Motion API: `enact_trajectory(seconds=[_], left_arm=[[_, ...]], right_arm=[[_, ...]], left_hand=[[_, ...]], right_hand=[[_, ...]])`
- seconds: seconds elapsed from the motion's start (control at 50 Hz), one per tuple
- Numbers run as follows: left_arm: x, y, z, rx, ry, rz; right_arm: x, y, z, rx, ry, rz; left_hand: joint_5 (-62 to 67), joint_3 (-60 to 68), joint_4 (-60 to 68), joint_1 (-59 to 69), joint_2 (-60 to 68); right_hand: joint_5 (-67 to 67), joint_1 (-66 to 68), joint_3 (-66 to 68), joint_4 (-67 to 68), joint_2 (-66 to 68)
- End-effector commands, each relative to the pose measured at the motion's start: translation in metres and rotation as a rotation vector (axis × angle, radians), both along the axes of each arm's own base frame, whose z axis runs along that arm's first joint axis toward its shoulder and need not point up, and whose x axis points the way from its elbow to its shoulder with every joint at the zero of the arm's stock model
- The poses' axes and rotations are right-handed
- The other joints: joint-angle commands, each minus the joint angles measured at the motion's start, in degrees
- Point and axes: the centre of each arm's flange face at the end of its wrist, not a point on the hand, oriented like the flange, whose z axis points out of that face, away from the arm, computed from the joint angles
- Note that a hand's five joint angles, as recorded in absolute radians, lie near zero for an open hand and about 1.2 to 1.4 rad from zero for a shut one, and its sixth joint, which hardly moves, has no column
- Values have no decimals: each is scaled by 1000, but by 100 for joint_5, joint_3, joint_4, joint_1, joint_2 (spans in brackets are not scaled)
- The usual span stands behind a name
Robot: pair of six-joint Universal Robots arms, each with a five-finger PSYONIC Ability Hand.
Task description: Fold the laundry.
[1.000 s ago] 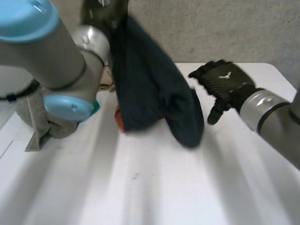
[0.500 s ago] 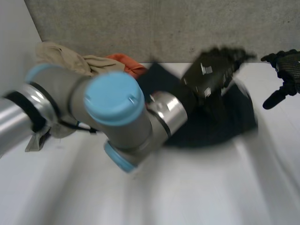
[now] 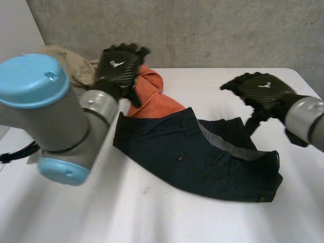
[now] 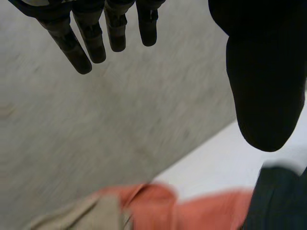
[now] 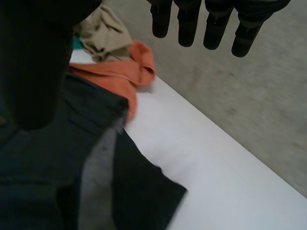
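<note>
On the white desk, a dark navy pair of shorts was spread roughly flat near the middle, rumpled, with a strip of grey lining turned out. Its far corner touched a crumpled orange cloth, to the left of which a beige cloth was heaped. The left hand was held above the orange cloth, fingers straight and nothing gripped. The right hand was poised over the far edge of the shorts, likewise spread and empty. No fold was judged made yet: the shorts needed smoothing and folding, and the other cloths awaited theirs.
</note>
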Motion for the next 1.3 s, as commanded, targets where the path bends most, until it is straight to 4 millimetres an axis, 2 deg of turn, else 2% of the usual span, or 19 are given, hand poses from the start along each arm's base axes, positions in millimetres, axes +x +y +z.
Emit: enact_trajectory(seconds=[0.02, 0.1, 0.14, 0.24, 0.38, 0.42, 0.46, 0.5, 0.52, 0.6, 0.62, 0.78, 0.94, 1.1, 1.14, 1.18, 1.22, 1.24, 1.3], left_arm=[[49, -42, -38, 134, -102, 134], [71, -53, -52, 210, -124, 174], [79, -53, -55, 233, -124, 170], [87, -47, -50, 243, -109, 130], [93, -36, -40, 240, -79, 111], [94, -34, -40, 242, -74, 113], [94, -35, -40, 244, -74, 115], [94, -38, -40, 238, -75, 114], [94, -39, -40, 237, -74, 114], [90, -48, -41, 217, -71, 108], [88, -54, -42, 202, -69, 104], [69, -82, -57, 179, -100, 61], [31, -82, -88, 172, -178, -53], [-12, -61, -110, 115, -253, -162], [-20, -55, -112, 104, -258, -180], [-29, -48, -112, 92, -254, -202], [-32, -46, -108, 82, -249, -199], [-31, -50, -98, 53, -235, -164], [-20, -59, -74, 16, -199, -55]], right_arm=[[49, -12, -18, 8, -32, 57], [78, -27, -41, 30, -52, 75], [94, -37, -59, 47, -60, 83], [122, -54, -95, 52, -69, 103], [151, -74, -137, 10, -82, 108], [154, -79, -144, 0, -76, 91], [153, -84, -144, -10, -71, 75], [153, -85, -133, -29, -58, 55], [152, -85, -127, -34, -53, 50], [144, -73, -80, -39, -45, 54], [142, -63, -60, -39, -46, 70], [110, -11, 19, -111, -30, 142], [81, 26, 61, -220, -29, 153], [66, 54, 81, -227, -80, 187], [62, 55, 85, -232, -89, 181], [56, 54, 91, -253, -100, 163], [52, 50, 94, -263, -107, 147], [47, 45, 98, -280, -105, 125], [37, 34, 104, -300, -105, 77]], left_hand=[[-261, -221, -151, -80, -171], [-261, -221, -151, -80, -171], [-261, -221, -151, -80, -171], [-261, -221, -151, -80, -171], [-261, -221, -151, -80, -171], [-261, -221, -151, -80, -171], [-261, -221, -151, -80, -171], [-261, -221, -151, -80, -171], [-261, -221, -151, -80, -171], [-261, -221, -151, -80, -171], [-261, -221, -151, -80, -171], [-261, -221, -151, -80, -171], [-261, -221, -151, -80, -171], [-261, -221, -151, -80, -171], [-261, -221, -151, -80, -171], [2458, 2498, 2568, 2638, 2548], [6069, 6109, 6179, 6249, 6159], [6732, 6772, 6842, 6913, 6823], [6739, 6779, 6849, 6920, 6829]], right_hand=[[-245, -249, -181, -194, -168], [-61, -65, 3, -10, 16], [108, 104, 173, 159, 186], [242, 238, 307, 293, 320], [1486, 1482, 1551, 1537, 1563], [2239, 2235, 2304, 2290, 2316], [3983, 3979, 4047, 4034, 4060], [6743, 6739, 6808, 6794, 6820], [6755, 6751, 6819, 6806, 6832], [6755, 6751, 6819, 6806, 6832], [6755, 6751, 6819, 6806, 6832], [6755, 6751, 6819, 6806, 6832], [6755, 6751, 6819, 6806, 6832], [6755, 6751, 6819, 6806, 6832], [6755, 6751, 6819, 6806, 6832], [6755, 6751, 6819, 6806, 6832], [6755, 6751, 6819, 6806, 6832], [6755, 6751, 6819, 6806, 6832], [6755, 6751, 6819, 6806, 6832]])
